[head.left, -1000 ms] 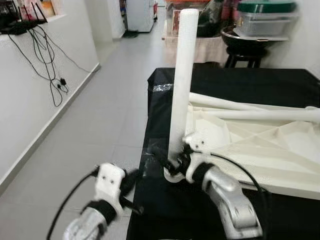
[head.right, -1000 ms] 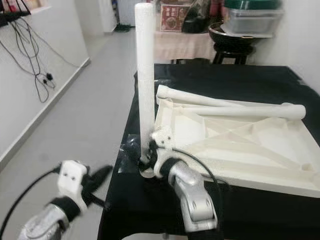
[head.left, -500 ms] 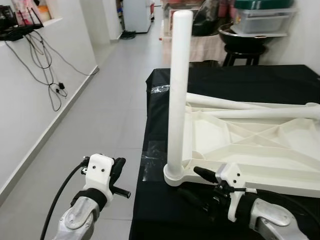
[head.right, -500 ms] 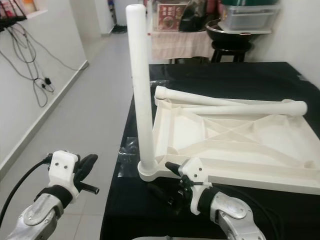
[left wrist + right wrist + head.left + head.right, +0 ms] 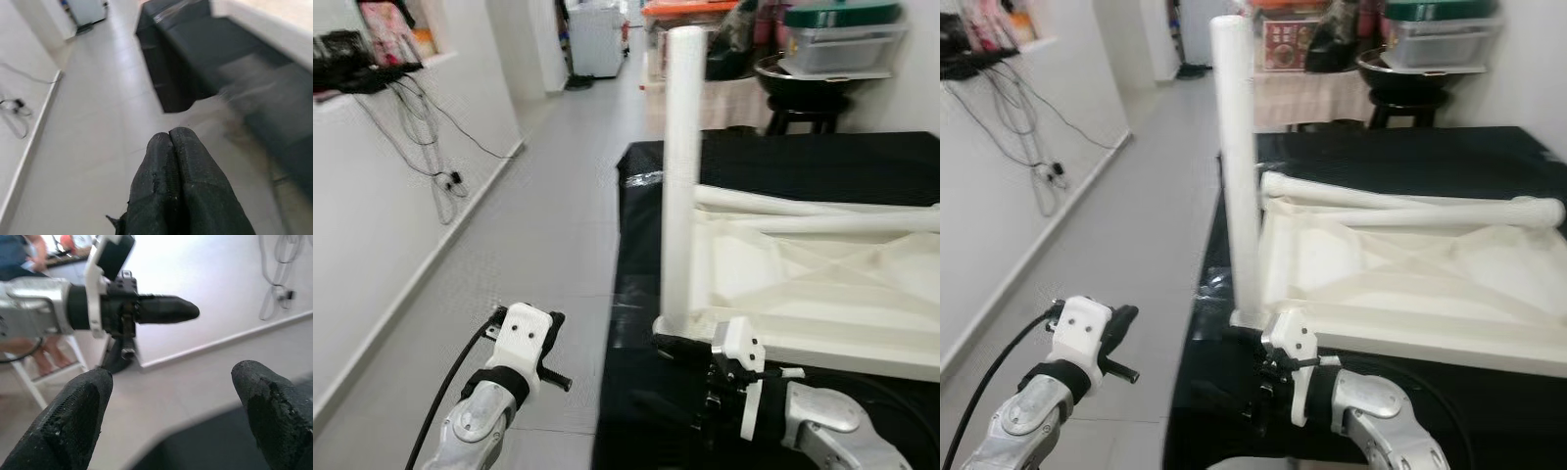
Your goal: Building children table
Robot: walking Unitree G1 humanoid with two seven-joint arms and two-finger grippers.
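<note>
A white children's table top (image 5: 822,294) lies upside down on a black-covered table (image 5: 783,162). One white leg (image 5: 682,176) stands upright in its near left corner. Two more white legs (image 5: 1410,206) lie along its far edge. My right gripper (image 5: 671,377) hovers open at the black table's near edge, just below the upright leg's base, with nothing between its fingers (image 5: 73,416). My left gripper (image 5: 556,318) is shut and empty over the floor, left of the table; the left gripper (image 5: 166,309) appears shut in the right wrist view.
Grey tiled floor (image 5: 548,225) runs along the table's left side. A white wall (image 5: 382,215) with hanging cables and a ledge bounds it. Behind the table stand a dark stool with a wok (image 5: 798,83) and a green-lidded box (image 5: 842,39). A person's legs (image 5: 46,355) show by a white chair.
My right gripper has let go of the upright leg's base and drawn back to the table's near edge, now open. The leg stays upright. The left gripper has also moved; the camera shifted.
</note>
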